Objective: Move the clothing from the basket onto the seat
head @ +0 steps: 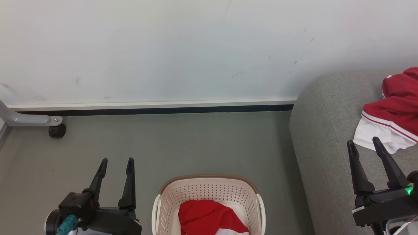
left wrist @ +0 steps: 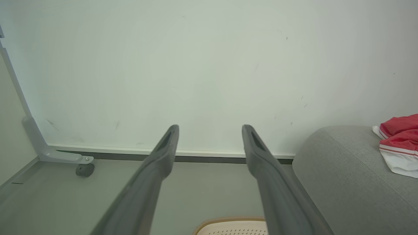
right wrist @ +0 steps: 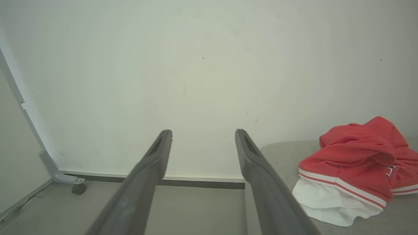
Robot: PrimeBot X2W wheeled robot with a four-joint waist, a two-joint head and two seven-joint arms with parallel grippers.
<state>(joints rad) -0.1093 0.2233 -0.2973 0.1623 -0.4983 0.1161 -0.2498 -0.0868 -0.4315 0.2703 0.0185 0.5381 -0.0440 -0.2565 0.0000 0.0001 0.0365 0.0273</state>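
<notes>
In basket (head: 209, 192): red clothing (head: 205, 215); more on seat (head: 323, 130); left fingers (head: 129, 186), right fingers (head: 357, 169) spread, empty.

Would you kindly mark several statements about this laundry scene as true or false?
1. A red garment lies in the laundry basket. True.
2. The grey sofa holds no clothing. False: a red-and-white garment lies on it.
3. The left gripper and right gripper are both open and hold nothing. True.
4. The laundry basket stands on the grey sofa. False: it stands on the floor beside the sofa.
5. The right gripper is clamped on the red-and-white garment. False: its fingers are spread with nothing between them.
</notes>
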